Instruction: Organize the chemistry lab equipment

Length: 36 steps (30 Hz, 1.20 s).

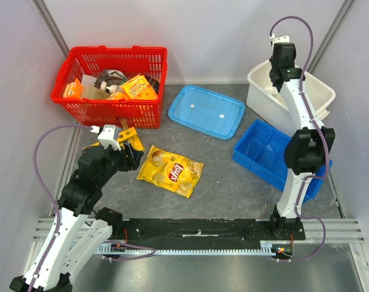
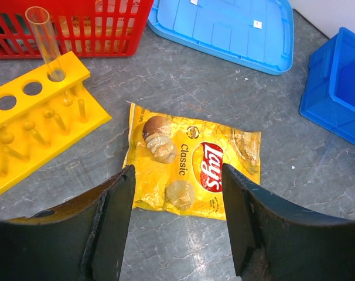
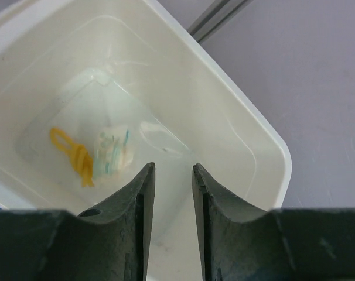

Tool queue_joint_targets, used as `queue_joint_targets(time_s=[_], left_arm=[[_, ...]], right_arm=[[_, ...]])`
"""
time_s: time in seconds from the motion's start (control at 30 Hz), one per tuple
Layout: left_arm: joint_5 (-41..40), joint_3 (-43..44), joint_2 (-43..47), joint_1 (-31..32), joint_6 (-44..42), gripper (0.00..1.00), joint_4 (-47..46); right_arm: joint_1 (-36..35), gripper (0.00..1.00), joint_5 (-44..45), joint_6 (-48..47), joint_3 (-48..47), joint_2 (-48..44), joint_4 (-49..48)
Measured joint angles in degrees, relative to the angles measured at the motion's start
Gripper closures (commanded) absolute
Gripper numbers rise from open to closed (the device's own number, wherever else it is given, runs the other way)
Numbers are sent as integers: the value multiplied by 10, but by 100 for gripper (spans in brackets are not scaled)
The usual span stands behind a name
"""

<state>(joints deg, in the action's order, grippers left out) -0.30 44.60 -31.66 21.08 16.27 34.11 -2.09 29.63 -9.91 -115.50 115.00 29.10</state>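
A yellow test tube rack point(image 2: 37, 117) lies on the grey table at the left, with one clear test tube point(image 2: 45, 41) standing in a hole. In the top view the rack point(image 1: 129, 132) sits just beyond my left gripper point(image 1: 131, 152). My left gripper point(image 2: 177, 175) is open wide and empty, well above the table at the near edge of a yellow Lay's chip bag point(image 2: 192, 167). My right gripper point(image 3: 172, 170) hangs over the white bin point(image 3: 248, 140), jaws a narrow gap apart and empty. A clear bag point(image 3: 107, 146) with a yellow band and a small white item lies in that bin.
A red basket point(image 1: 110, 106) with several items stands at the back left. A light blue lid point(image 1: 206, 111) lies at the back middle. A blue bin point(image 1: 263, 152) stands at the right, in front of the white bin point(image 1: 257, 91). My right arm point(image 1: 306, 149) reaches over the blue bin.
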Motion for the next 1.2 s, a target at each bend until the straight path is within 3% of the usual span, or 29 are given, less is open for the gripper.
queue_joint_targets(time_s=[0.3,0.53,0.63,0.9,1.07,1.2], left_arm=[[55,0,-33,0,-4,33,0],[87,0,-69,0,-5,33,1],[92,0,-67,0,-5,33,1],[70,0,-26,0,-5,33,1],[62,0,-11,0,-5,33,1],[61,0,-9,0,-5,33,1]], right_arm=[[-4,61,-35,75,11,-27,78],[-52,62,-133,180,127,-172,126],[-103,64,-164,218,194,-234,124],[-288,52,-166,386,379,-299,115],[-336,54,-146,537,503,-360,106],[-374,53,-87,659,535,-391,129]])
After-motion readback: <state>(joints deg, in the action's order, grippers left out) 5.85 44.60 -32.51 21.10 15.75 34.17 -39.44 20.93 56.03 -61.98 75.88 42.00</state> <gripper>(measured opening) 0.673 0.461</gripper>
